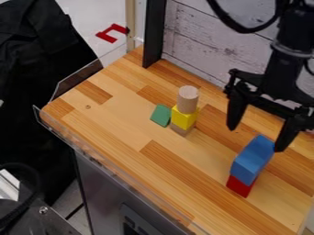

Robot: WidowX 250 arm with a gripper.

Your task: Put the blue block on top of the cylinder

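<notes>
A clear rim (pixel 116 161) runs along the table's (pixel 144 176) near edge, left of the blue block (pixel 253 160), which sits on a red block (pixel 240 186). The gripper (pixel 257 137), spread wide and empty, hangs by its top. Left of the blue block, across bare wood, a cylinder (pixel 187 101) tops a yellow block (pixel 184 119).

The blue block (pixel 253 159) is oblong with flat faces and sits on a red block (pixel 240 187), toward the right of the bench (pixel 126 124). The cylinder (pixel 188 100) is plain, pale wood and stands upright on a yellow block (pixel 184 118), near the middle of the view. Block and cylinder are well apart.
</notes>
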